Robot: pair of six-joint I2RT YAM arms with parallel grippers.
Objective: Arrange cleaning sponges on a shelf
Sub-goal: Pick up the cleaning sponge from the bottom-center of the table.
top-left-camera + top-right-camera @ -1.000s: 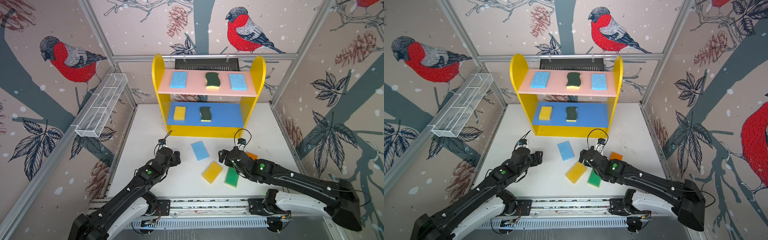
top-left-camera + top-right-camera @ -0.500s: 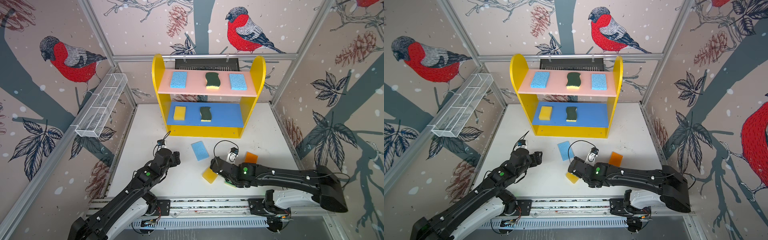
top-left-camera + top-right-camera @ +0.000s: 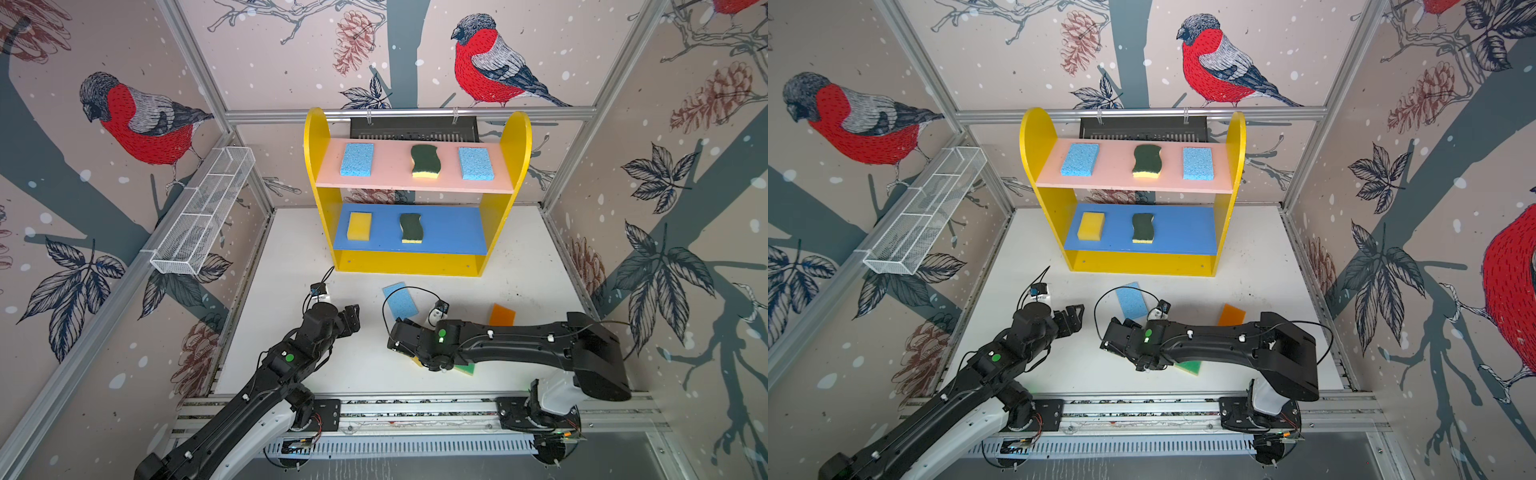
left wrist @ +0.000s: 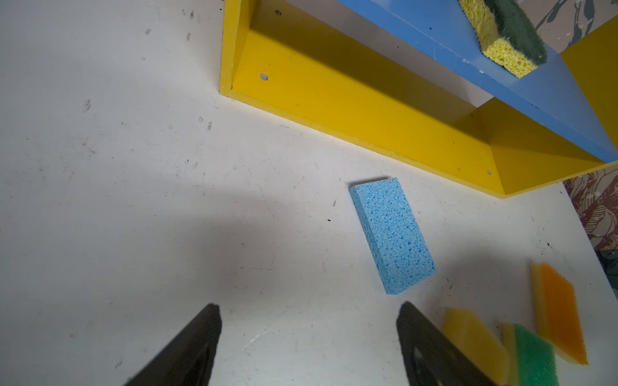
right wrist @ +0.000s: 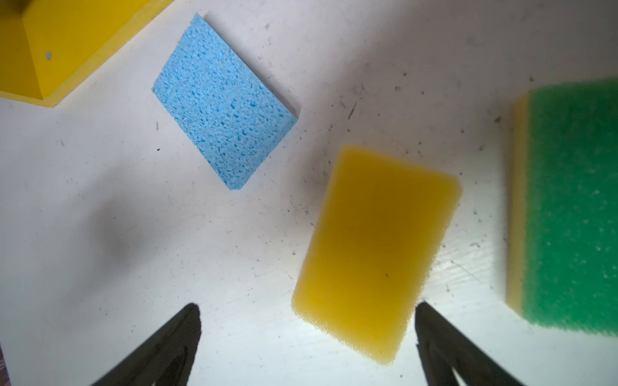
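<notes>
The shelf (image 3: 415,264) stands at the back with two blue sponges and a dark-green wavy one on its pink board. Its blue board holds a yellow sponge (image 3: 359,225) and another wavy one. On the table lie a blue sponge (image 3: 400,300) (image 4: 391,234), an orange one (image 3: 502,314), a green one (image 3: 465,369) (image 5: 575,207) and a yellow one (image 5: 374,250). My right gripper (image 5: 307,305) (image 3: 397,336) hangs open just above that yellow sponge, whose near end lies between the fingers. My left gripper (image 4: 309,307) (image 3: 351,318) is open over bare table, short of the blue sponge.
A white wire-mesh basket (image 3: 203,216) hangs on the left wall. In both top views the right arm (image 3: 1217,336) lies across the front of the table and hides most of the yellow sponge and part of the green one. The shelf's yellow bottom level (image 4: 368,110) holds nothing.
My right arm has swung left and toward the front, from beside the orange sponge to over the yellow one. The left gripper has opened slightly and hardly moved.
</notes>
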